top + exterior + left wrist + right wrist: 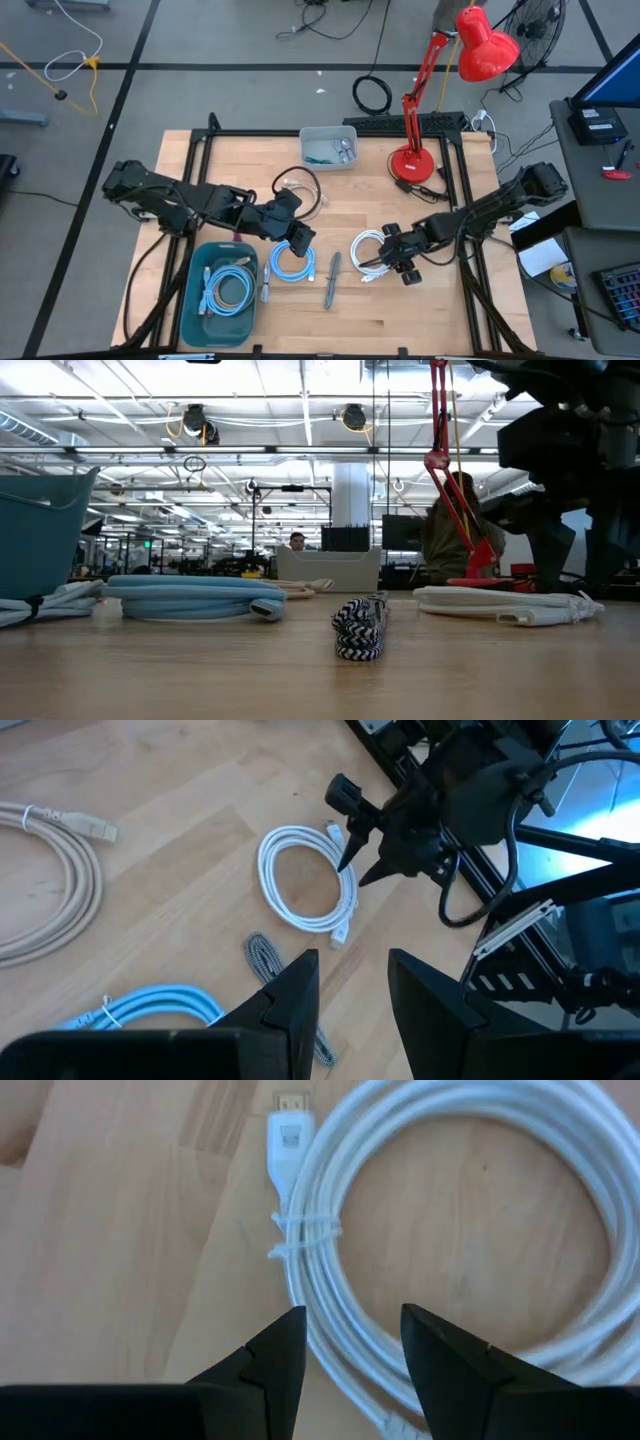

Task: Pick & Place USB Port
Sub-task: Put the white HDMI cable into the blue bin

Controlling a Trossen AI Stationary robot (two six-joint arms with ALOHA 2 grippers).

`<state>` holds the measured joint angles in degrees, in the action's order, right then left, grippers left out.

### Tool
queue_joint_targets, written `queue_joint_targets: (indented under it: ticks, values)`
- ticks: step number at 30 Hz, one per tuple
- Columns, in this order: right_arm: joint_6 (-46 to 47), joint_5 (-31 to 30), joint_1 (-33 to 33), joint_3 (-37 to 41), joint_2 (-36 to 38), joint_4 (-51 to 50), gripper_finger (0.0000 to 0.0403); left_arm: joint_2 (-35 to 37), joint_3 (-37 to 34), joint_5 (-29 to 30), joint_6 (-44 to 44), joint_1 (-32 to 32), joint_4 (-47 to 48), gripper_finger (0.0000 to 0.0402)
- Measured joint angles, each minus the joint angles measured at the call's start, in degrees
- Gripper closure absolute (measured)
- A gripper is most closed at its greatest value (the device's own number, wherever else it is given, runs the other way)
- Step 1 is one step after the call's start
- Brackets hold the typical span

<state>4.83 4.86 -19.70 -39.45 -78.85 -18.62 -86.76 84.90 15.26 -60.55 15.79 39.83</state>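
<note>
Open workshop behind, wooden bench (350, 310) in a black frame. Red lamp (412, 160) and a grey tray (329, 147) sat at the far edge, teal bin (192, 300) with a blue cable inside at the left front corner.

Right gripper (385, 262) hung over the coiled white cable (366, 250), right of centre. Its jaws stood apart with nothing between them, straddling the coil's rim in the right wrist view; whether they touched it, couldn't tell. White plug (288, 1142) stuck out past the tie.

Left gripper (300, 240) was high above the coiled blue cable (290, 265), jaws apart, empty.

Striped braided cable (332, 280) lay between the blue and white coils. Beige cable (298, 185) lay behind the left gripper, near the tray.
</note>
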Motion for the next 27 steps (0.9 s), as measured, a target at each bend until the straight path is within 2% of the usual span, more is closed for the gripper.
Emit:
queue_joint_targets:
  ticks: [16, 21, 27]
  values:
    - [-2.5, 0.9, -3.0, -1.7, -4.6, 0.7, 0.0150, 0.0, 0.0, 0.8, -0.6, 2.0, -0.2, 0.0277]
    - [-2.6, 0.5, -2.9, -1.7, -6.8, 1.9, 0.0151, 0.0, 0.0, 1.6, -1.2, 2.5, -0.2, 0.0277]
    - [-2.1, -0.7, -2.9, -1.8, -7.9, 2.3, 0.0177, 0.0, 0.0, 1.9, -1.7, 3.2, -0.2, 0.0277]
